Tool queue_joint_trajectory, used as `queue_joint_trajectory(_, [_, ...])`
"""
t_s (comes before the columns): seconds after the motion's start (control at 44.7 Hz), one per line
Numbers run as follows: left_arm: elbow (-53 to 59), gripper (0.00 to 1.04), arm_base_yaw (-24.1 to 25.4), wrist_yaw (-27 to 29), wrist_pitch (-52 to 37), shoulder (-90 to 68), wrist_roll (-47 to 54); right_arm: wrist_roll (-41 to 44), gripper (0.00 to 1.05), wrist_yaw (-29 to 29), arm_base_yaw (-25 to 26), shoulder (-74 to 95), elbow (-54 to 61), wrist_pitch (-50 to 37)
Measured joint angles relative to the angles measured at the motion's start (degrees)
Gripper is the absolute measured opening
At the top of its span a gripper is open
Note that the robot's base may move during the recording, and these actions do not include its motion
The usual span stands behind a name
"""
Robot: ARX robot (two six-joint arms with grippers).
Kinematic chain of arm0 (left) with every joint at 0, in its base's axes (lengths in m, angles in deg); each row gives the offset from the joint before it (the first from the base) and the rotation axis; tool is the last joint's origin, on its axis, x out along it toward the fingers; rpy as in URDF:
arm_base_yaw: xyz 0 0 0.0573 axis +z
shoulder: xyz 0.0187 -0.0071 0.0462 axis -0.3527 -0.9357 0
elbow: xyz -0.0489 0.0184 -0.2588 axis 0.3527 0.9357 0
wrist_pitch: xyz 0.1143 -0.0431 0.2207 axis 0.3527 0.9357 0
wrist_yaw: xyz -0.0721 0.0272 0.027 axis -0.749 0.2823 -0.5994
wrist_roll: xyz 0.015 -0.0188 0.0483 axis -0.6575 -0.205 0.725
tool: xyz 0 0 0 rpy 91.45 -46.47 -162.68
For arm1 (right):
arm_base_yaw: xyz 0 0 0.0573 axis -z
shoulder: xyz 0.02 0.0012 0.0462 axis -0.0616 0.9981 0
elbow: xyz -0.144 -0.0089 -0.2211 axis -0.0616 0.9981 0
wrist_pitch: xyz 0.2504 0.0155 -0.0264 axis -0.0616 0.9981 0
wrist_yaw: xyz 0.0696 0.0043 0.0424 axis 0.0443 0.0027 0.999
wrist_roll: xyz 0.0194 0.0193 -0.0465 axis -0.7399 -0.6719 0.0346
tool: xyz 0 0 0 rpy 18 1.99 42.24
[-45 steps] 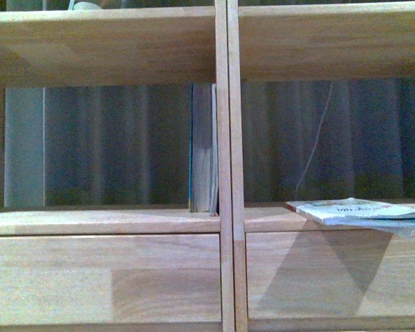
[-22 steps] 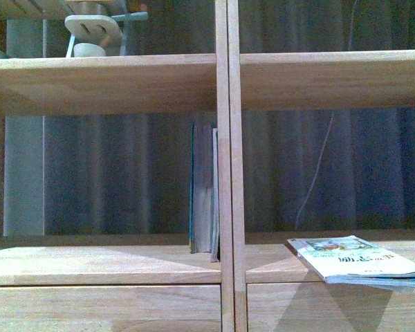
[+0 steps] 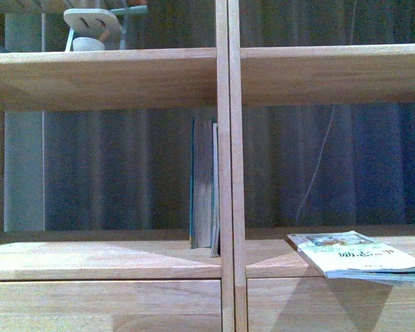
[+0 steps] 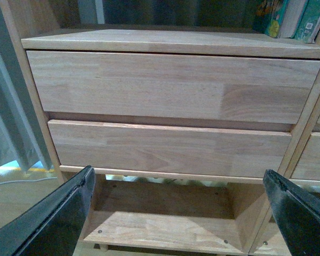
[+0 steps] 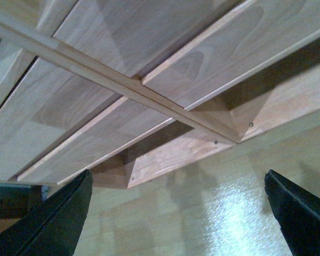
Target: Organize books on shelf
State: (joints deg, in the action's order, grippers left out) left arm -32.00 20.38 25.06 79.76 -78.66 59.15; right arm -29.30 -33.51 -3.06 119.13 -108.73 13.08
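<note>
Facing the shelf [image 3: 111, 76], I see upright books [image 3: 204, 183] just left of its centre post [image 3: 225, 173], a white book [image 3: 356, 257] flat right of it; left gripper [image 4: 178, 178] and right gripper [image 5: 177, 178] gape empty, lower, by the drawers [image 4: 170, 85].

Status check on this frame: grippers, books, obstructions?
Left gripper open, empty; right gripper open, empty. Upright books against shelf divider; white book flat, overhanging right bay's edge. No obstruction visible.
</note>
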Motion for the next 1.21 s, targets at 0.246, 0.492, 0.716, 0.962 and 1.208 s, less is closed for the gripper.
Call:
queue_joint_trajectory(0.246, [0.0, 0.97, 0.0, 0.0, 0.0, 0.0, 0.0, -17.4, 0.98, 1.8, -2.3, 15.0, -15.9, -0.5])
queue_joint_trajectory(0.492, [0.0, 0.97, 0.0, 0.0, 0.0, 0.0, 0.0, -25.8, 0.98, 1.7, -1.7, 24.8, -27.9, -1.6])
queue_joint_trajectory(0.716, [0.0, 0.97, 0.0, 0.0, 0.0, 0.0, 0.0, -27.0, 0.98, 0.2, -1.7, 31.1, -33.9, -1.4])
queue_joint_trajectory(0.962, [0.0, 0.97, 0.0, 0.0, 0.0, 0.0, 0.0, -26.5, 0.98, -2.2, -0.4, 37.8, -39.9, -0.8])
queue_joint_trajectory(1.208, [0.0, 0.97, 0.0, 0.0, 0.0, 0.0, 0.0, -24.3, 0.98, -4.1, 3.2, 42.5, -45.9, 0.9])
